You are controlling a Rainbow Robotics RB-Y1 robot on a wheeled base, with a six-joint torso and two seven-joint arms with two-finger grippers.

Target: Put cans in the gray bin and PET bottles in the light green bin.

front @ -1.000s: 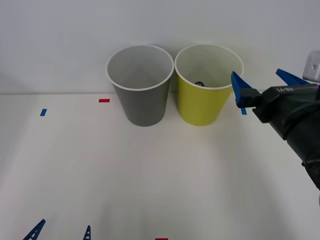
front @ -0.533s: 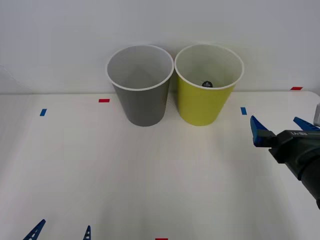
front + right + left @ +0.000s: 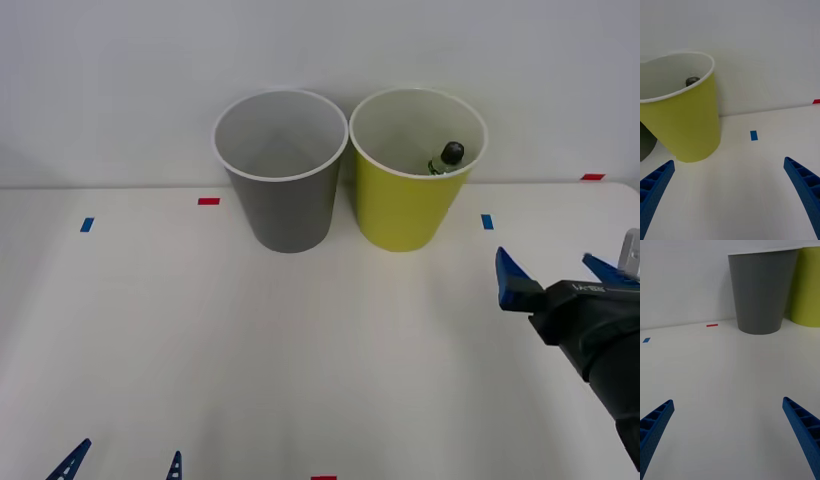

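A small green bottle (image 3: 446, 158) with a black cap leans against the inner wall of the light green bin (image 3: 405, 205), its cap and neck just showing over the white rim. The gray bin (image 3: 288, 205) stands just beside it, toward the robot's left, and what shows of its inside looks bare. Both bins sit at the far edge of the white tabletop (image 3: 300, 340), near small red and blue tape marks. The right pincer (image 3: 548, 272) hovers high over the tabletop, on the robot's right of the light green bin and nearer the robot, its blue ribbed fingers spread wide and holding nothing. The left pincer (image 3: 120, 466) waits at the near edge, also spread and bare. The bottle is likely light, fairly stiff and smooth-sided, so a hold across its body below the cap would suit best.
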